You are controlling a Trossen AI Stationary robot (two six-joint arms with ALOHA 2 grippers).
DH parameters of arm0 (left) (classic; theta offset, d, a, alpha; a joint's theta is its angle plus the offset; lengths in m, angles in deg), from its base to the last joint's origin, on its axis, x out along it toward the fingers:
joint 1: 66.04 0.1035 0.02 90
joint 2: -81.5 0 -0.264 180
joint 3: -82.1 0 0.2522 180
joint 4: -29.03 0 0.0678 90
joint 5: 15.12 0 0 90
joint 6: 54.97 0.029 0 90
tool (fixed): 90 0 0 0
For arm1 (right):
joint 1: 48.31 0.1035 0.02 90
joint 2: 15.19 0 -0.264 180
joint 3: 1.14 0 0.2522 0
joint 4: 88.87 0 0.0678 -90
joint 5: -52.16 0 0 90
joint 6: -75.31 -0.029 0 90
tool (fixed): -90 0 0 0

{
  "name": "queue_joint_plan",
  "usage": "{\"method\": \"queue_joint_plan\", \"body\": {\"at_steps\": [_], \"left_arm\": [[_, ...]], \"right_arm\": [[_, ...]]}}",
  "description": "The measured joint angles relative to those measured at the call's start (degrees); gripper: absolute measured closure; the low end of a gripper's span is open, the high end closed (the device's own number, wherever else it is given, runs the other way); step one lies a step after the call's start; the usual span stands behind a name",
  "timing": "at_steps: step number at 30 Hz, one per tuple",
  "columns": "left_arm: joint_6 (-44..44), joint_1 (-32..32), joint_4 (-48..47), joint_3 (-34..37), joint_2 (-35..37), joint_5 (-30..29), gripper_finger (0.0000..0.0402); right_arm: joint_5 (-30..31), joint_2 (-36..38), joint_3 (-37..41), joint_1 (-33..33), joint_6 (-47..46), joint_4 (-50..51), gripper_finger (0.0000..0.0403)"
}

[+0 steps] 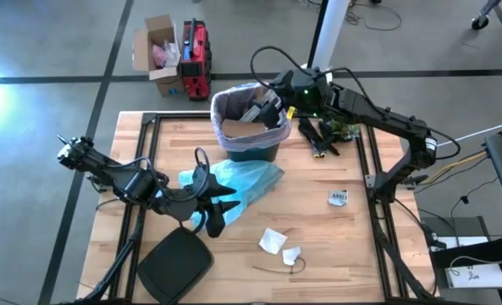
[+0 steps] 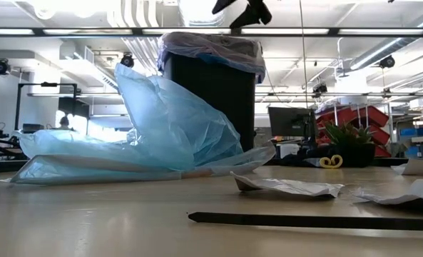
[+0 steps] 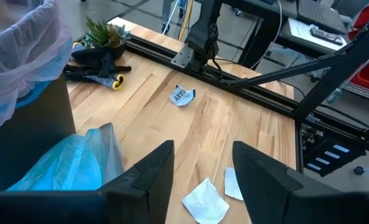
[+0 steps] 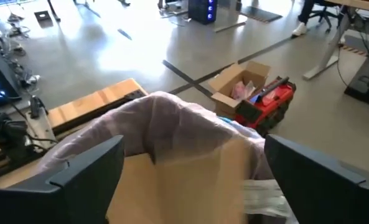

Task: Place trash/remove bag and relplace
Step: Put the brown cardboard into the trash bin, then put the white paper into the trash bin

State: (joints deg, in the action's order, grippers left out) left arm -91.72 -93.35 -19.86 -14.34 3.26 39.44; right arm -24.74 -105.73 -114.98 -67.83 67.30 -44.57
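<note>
The dark bin (image 1: 251, 140) stands at the table's far middle. It is lined with the pinkish-white bag (image 4: 165, 118), whose rim is folded over the bin's top (image 2: 211, 46). Brown crumpled trash (image 4: 178, 180) lies inside, with a white scrap (image 4: 265, 193) beside it. My right gripper (image 1: 274, 108) hovers over the bin's mouth, wide open (image 4: 203, 180), holding nothing. Two white paper scraps (image 1: 273, 241) (image 1: 291, 254) lie on the table near its front. My left gripper (image 1: 221, 207) is open (image 3: 203, 174) above the table, between those scraps and a light blue bag (image 1: 238, 178).
The light blue plastic bag (image 2: 161, 128) lies heaped against the bin's near side. A black lid (image 1: 176, 263) lies at the near left. Black and green clutter (image 1: 327, 135) sits right of the bin, with a small label piece (image 1: 339, 197) further right. A black strip (image 2: 311, 220) lies near the front edge.
</note>
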Motion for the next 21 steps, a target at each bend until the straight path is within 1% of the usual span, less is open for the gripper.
{"method": "queue_joint_plan", "body": {"at_steps": [4, 9, 11, 13, 15, 17, 19, 21], "left_arm": [[0.0, -0.01, 0.0, 0.0, 0.0, 0.05, 0.0257], [-0.07, -0.01, 0.0, 0.0, 0.0, 0.06, 0.0256], [-0.19, -0.01, 0.0, 0.0, 0.0, 0.06, 0.0252], [-0.2, -0.01, 0.0, 0.0, 0.0, 0.09, 0.0249], [-0.17, -0.01, 0.0, 0.0, 0.0, 0.09, 0.0245], [-0.15, 0.01, -0.07, 0.0, 0.0, 0.09, 0.0241], [-0.1, -0.01, -0.18, 0.0, -0.02, 0.09, 0.0238], [0.24, -0.01, -0.22, 0.0, -0.26, 0.09, 0.0234]], "right_arm": [[-0.12, 0.0, 0.0, -0.01, 0.34, -1.99, 0.0007], [-0.14, 0.01, 0.0, 0.15, 4.22, -7.17, 0.0008], [-2.12, 0.33, 0.0, 0.15, 6.47, -7.84, 0.0008], [-6.6, 1.06, 0.0, 0.42, 8.97, -8.32, 0.0008], [-10.99, 2.01, 0.0, 1.38, 11.18, -8.0, 0.0009], [-13.56, 3.37, 0.0, 3.12, 14.07, -6.0, 0.0009], [-13.29, 4.93, 0.0, 5.44, 17.63, -3.29, 0.0009], [-11.4, 6.72, 0.0, 7.87, 20.05, 0.49, 0.0009]]}}
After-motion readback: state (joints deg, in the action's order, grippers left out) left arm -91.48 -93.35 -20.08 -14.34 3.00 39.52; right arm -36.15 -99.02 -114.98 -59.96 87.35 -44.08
